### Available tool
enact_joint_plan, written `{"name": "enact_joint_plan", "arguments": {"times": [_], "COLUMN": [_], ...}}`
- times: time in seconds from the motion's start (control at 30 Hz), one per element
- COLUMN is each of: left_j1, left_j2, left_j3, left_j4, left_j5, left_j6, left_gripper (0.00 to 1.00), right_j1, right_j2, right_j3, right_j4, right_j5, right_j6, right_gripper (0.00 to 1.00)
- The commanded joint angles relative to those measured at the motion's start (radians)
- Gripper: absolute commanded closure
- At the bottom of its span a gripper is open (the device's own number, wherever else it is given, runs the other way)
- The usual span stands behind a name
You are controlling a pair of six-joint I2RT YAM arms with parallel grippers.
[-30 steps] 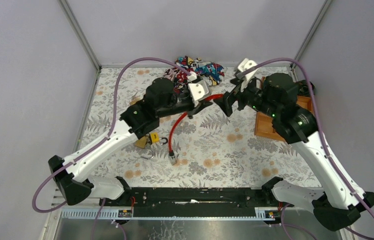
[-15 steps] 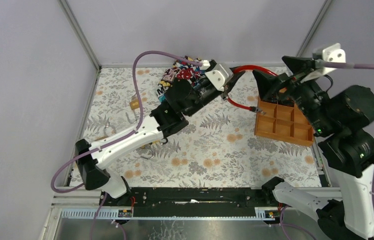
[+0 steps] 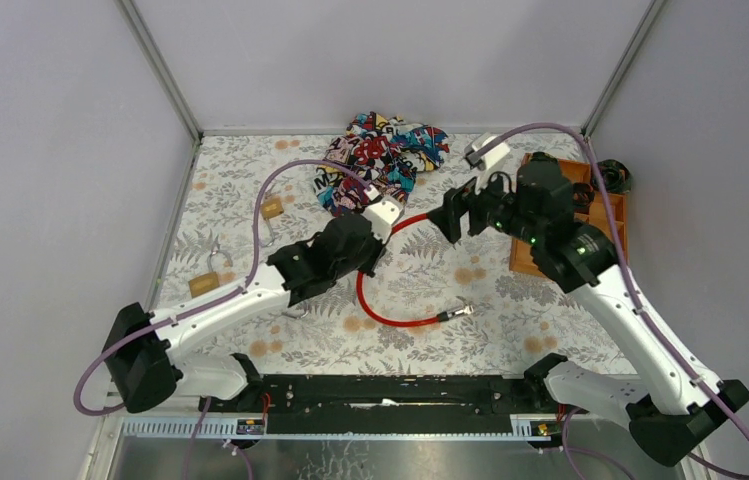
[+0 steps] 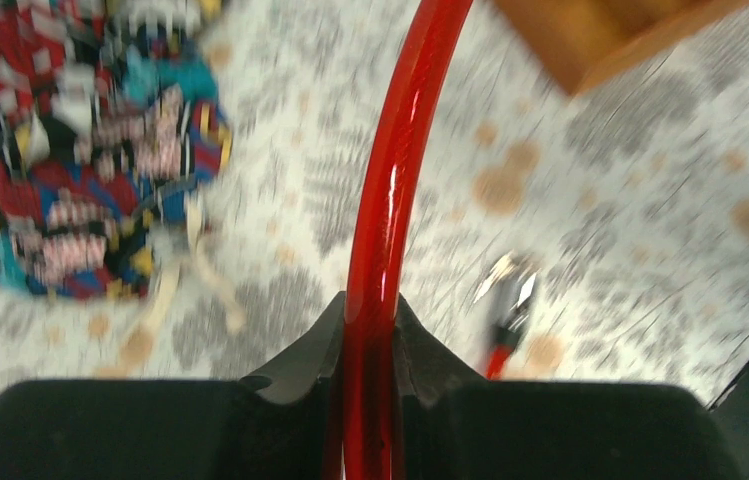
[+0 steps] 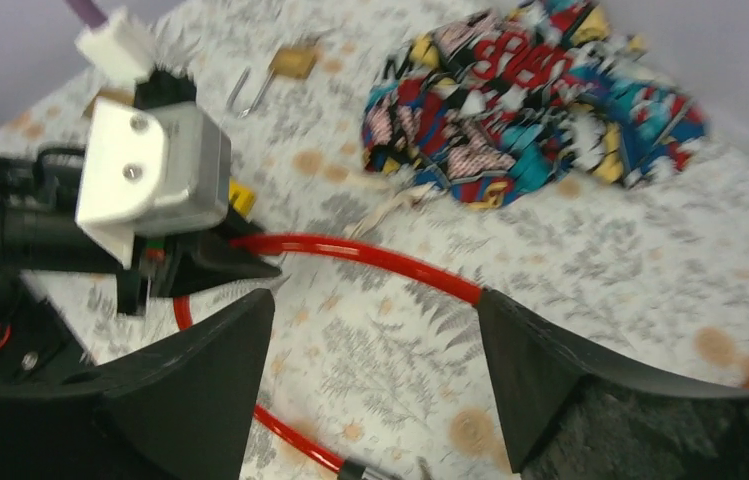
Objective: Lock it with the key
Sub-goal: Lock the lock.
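Observation:
A red cable (image 3: 375, 305) hangs in a loop over the floral table, its metal end (image 3: 458, 311) pointing right. My left gripper (image 3: 386, 232) is shut on this cable near its far end; in the left wrist view the red cable (image 4: 390, 180) runs straight up from between the closed fingers of the left gripper (image 4: 370, 325). My right gripper (image 3: 457, 208) hovers open just right of it, and the cable (image 5: 380, 262) passes under the right gripper (image 5: 375, 300). A brass padlock (image 3: 272, 208) lies far left; another padlock (image 3: 203, 285) lies nearer. The key does not show.
A crumpled colourful cloth (image 3: 382, 150) lies at the back centre. A wooden compartment tray (image 3: 612, 218) sits at the right, partly under the right arm. Walls close off the table on the left, back and right.
The left arm has come down from the back with the cable, which now hangs looped over the table. The right arm has swung from high on the right to the centre.

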Motion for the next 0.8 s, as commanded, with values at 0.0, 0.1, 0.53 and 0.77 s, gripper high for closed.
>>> {"name": "enact_joint_plan", "arguments": {"times": [0.0,0.1,0.53,0.77], "left_j1": [0.020,0.033,0.041,0.041], "left_j2": [-0.095,-0.152,-0.168,-0.161], "left_j3": [-0.056,-0.110,-0.075,-0.056], "left_j4": [-0.069,-0.076,-0.169,-0.179], "left_j5": [-0.007,0.096,0.319,0.357], "left_j6": [0.089,0.260,0.655,0.700], "left_gripper": [1.00,1.00,1.00,1.00], "right_j1": [0.004,0.005,0.010,0.024], "right_j2": [-0.010,0.016,0.016,0.077], "right_j3": [-0.079,-0.132,-0.344,-0.333], "right_j4": [0.158,0.114,0.088,0.015], "right_j5": [-0.166,-0.218,-0.412,-0.407], "right_j6": [-0.037,-0.132,-0.209,-0.270], "right_gripper": [0.22,0.29,0.31,0.39]}}
